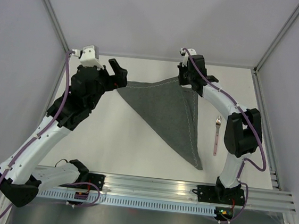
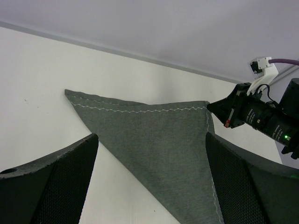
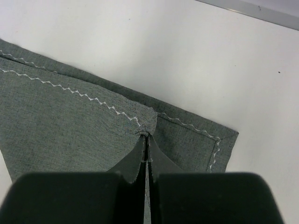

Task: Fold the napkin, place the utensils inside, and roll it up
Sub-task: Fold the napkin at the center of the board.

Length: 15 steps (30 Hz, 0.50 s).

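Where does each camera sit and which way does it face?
Top external: above and behind, looking down on the table; left arm, right arm, napkin, fork.
Left wrist: on the left arm, looking across the napkin's far edge; own open fingers.
Right wrist: on the right arm, looking down at the napkin corner the right gripper pinches.
Shared: top and left wrist both show the right gripper.

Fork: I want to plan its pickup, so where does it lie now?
In the top view the fork lies on the table's right side, tines toward the far wall, between the napkin's right edge and the right arm.
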### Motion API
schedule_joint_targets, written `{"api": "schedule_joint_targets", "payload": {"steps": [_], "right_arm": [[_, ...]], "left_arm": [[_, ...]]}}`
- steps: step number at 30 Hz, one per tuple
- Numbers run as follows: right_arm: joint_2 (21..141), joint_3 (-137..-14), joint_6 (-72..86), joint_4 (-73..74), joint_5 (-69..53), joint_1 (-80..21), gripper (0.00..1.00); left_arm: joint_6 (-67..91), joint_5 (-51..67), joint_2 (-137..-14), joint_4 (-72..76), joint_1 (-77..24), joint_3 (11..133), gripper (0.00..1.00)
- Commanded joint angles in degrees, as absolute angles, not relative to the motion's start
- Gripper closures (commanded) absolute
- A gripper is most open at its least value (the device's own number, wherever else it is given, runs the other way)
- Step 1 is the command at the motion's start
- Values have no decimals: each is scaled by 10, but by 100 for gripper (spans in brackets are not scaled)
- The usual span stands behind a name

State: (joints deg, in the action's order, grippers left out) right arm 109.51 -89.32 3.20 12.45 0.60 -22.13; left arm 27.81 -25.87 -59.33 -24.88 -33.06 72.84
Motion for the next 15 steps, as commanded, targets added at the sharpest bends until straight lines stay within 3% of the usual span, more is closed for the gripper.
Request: {"api": "schedule_joint_targets", "payload": {"steps": [1,15], "right_arm": [[1100,-889,44,100,3,-211,100],[1100,-868,54,88,3,-196,100]], "left_arm": [[283,-247,-594,-225,-325,726,0],[287,-241,-604,-221,-322,721,0]]}}
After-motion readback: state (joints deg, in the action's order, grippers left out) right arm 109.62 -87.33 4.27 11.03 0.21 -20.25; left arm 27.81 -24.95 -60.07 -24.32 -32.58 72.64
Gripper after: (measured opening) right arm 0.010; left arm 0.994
